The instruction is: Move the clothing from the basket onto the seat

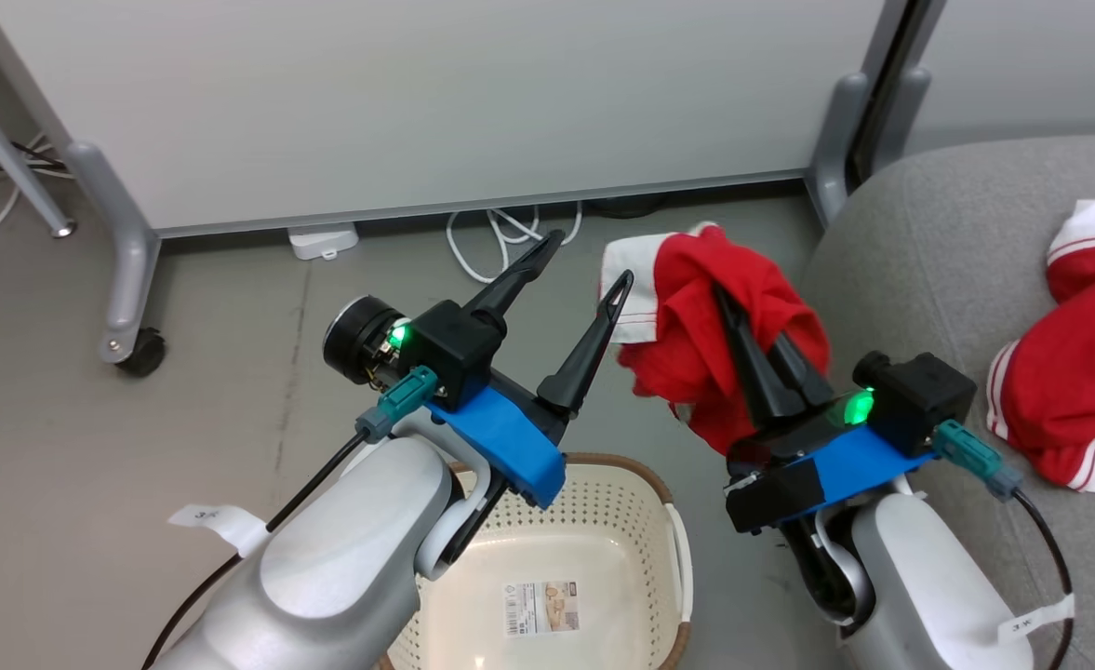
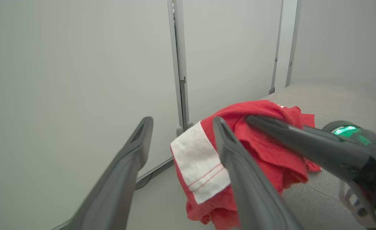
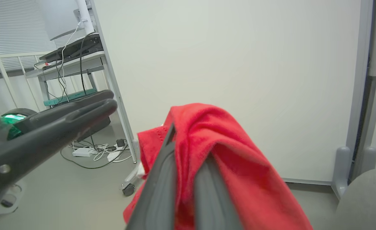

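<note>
Two garments: found the held garment (image 1: 687,307) bunched in the right gripper (image 1: 749,316), with jaws pressed shut on red fabric near the fingertips and cloth draped over both fingers, hanging below them. Logged the other garment (image 1: 1087,372) lying on the seat (image 1: 928,233), off to that claw's right and lower, well apart from its tips. Marked the left gripper (image 1: 590,258) as spread wide, gripping nothing, with its nearer finger just beside the held garment's white panel (image 2: 200,163); could not tell whether touching or apart.

Judged the key relation: seat to the right of the loaded claw, basket (image 1: 645,484) below and between the two claws, closer under the left wrist. Rated the right arm as nearer the seat, so guessed a rightward carry and a lowering from that claw as the next need.

Saw no clear long axis on the held garment: just a crumpled lump hanging roughly along the fingers' line, with the white hem toward the left claw. Noted the look: bright red, soft, white panel with thin red stitch lines. Noted red-and-white striped trim (image 1: 1001,386) on the other garment, at the edge nearest the claw. Spotted the label sticker (image 1: 540,607) on the basket floor, in plain sight. Flagged a possible risk: loose folds snagging on the left claw's finger.
</note>
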Robot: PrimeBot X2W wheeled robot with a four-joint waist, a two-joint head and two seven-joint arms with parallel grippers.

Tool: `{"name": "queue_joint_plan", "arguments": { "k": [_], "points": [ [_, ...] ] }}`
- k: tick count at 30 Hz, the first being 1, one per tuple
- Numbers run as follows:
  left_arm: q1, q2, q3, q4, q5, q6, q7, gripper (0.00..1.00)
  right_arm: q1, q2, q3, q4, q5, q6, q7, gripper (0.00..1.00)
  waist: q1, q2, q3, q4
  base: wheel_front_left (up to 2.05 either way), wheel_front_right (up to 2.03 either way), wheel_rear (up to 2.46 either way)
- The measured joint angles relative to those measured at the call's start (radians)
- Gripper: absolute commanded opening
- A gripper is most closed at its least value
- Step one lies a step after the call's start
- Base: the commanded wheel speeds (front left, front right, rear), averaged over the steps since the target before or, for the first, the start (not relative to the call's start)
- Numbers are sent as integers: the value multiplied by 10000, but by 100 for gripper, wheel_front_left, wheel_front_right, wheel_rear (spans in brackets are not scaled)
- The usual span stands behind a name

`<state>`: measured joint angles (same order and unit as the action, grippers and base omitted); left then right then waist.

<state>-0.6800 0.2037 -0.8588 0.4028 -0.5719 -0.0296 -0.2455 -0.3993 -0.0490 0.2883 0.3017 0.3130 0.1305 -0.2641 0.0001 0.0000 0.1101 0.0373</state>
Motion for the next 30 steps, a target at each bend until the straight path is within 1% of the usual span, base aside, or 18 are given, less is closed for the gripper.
{"name": "queue_joint_plan", "arguments": {
  "k": [6,14,24,30],
  "points": [
    [99,-73,-115,-8,79,36,-42,100,247,-2,-725,-213,-466,0,0,0,-1,0,192,-487,0,0,0],
    [160,-198,-359,69,232,-35,-86,100,480,-10,-1521,-577,-936,0,0,0,0,0,432,-1277,0,0,0],
    [153,-307,-616,159,370,-98,-115,100,788,-10,-2136,-918,-1087,0,2,0,-1,0,730,-2304,0,0,0],
    [67,-389,-690,211,445,-121,-117,100,1025,-12,-2261,-1053,-1083,0,2,0,-1,0,898,-2705,0,0,0]
  ]
}}
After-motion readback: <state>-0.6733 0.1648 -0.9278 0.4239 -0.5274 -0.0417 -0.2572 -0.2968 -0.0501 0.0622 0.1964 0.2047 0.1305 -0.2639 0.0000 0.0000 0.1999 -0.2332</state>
